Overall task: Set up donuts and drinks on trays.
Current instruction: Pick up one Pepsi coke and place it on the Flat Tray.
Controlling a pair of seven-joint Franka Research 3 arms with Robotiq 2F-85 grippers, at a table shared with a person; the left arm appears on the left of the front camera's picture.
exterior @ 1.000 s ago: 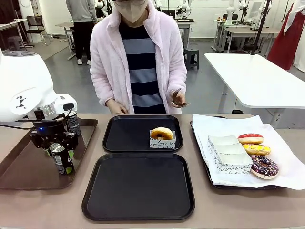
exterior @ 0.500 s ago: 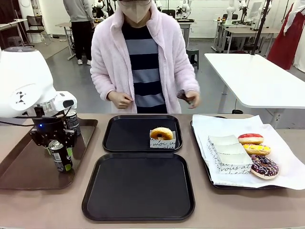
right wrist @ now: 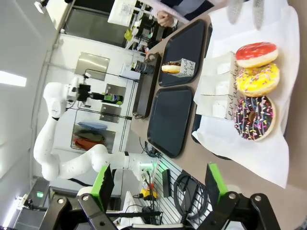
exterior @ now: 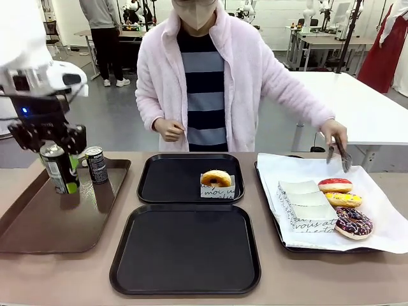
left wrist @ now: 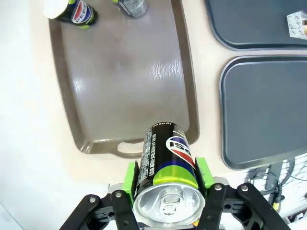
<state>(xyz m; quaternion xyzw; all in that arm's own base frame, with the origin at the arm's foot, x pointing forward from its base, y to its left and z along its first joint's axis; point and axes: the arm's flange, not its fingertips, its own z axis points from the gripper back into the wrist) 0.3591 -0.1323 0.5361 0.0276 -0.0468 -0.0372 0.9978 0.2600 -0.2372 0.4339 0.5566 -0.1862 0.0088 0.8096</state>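
Note:
My left gripper [exterior: 58, 158] is shut on a black Pepsi can [exterior: 60, 171], held in the air above the brown tray [exterior: 38, 223]. The left wrist view shows that can [left wrist: 168, 191] clamped between the green pads [left wrist: 129, 175]. Another can [exterior: 96, 164] stands on the brown tray's far end, and two cans [left wrist: 72, 10] show there in the left wrist view. The far black tray [exterior: 166, 185] holds a glazed donut [exterior: 217, 178] in a paper sleeve. The near black tray [exterior: 185, 248] is bare. My right gripper [right wrist: 159, 187] is open, high above the table.
At the right, a tray lined with white paper [exterior: 382, 223] carries pink [exterior: 335, 185], yellow [exterior: 343, 199] and chocolate [exterior: 353, 222] donuts beside paper sleeves [exterior: 306, 204]. The person's hand holds tongs [exterior: 339, 153] over its far edge.
My left gripper has lifted the can off the brown tray, up and to the left. The person's hand with the tongs has swung right, over the paper-lined tray.

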